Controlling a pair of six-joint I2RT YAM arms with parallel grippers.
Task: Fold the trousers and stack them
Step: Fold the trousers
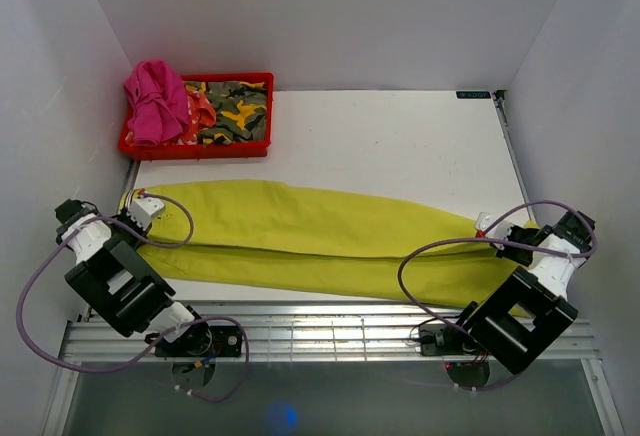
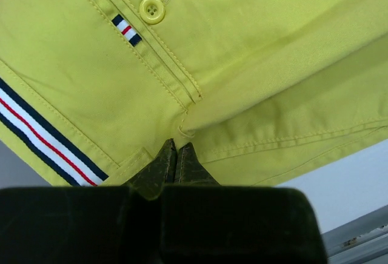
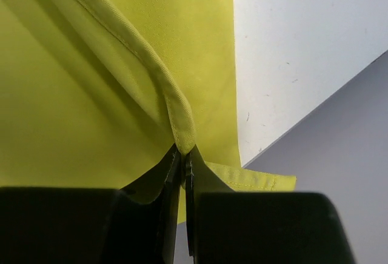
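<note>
The lime yellow-green trousers lie stretched across the table from left to right, one leg folded lengthwise over the other. My left gripper is shut on the waist end at the left. In the left wrist view its tips pinch the cloth just below the waistband, near a yellow button and a striped ribbon trim. My right gripper is shut on the leg end at the right. The right wrist view shows its tips clamping a rolled hem, with the table edge close by.
A red bin at the back left holds a pink garment and camouflage cloth. Bare white table lies behind the trousers. A metal rail strip runs along the near edge between the arm bases. White walls close in on both sides.
</note>
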